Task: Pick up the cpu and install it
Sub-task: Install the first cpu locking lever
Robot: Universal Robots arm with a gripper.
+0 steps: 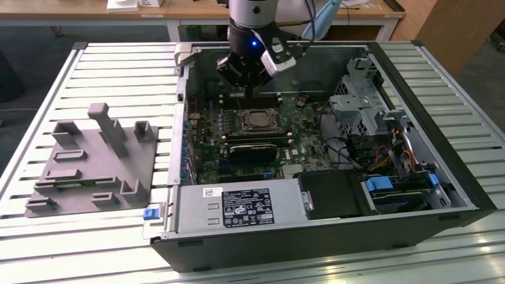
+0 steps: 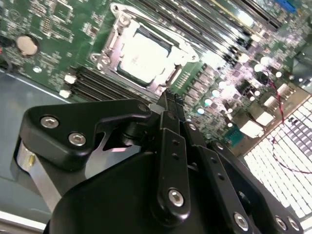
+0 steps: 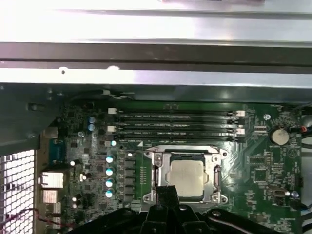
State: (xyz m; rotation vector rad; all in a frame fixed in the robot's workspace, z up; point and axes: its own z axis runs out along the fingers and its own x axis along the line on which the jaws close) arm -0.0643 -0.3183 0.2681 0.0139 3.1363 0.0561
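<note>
Gripper hangs inside the open computer case in the exterior view, just beyond the socket. In both wrist views its fingertips meet clenched, grasping nothing, because the cpu already sits seated in the socket frame.

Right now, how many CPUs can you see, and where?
1. The cpu sits in the socket frame on the motherboard, beside the memory slots, close to the gripper. The grey tray outside the case may hide others.
</note>
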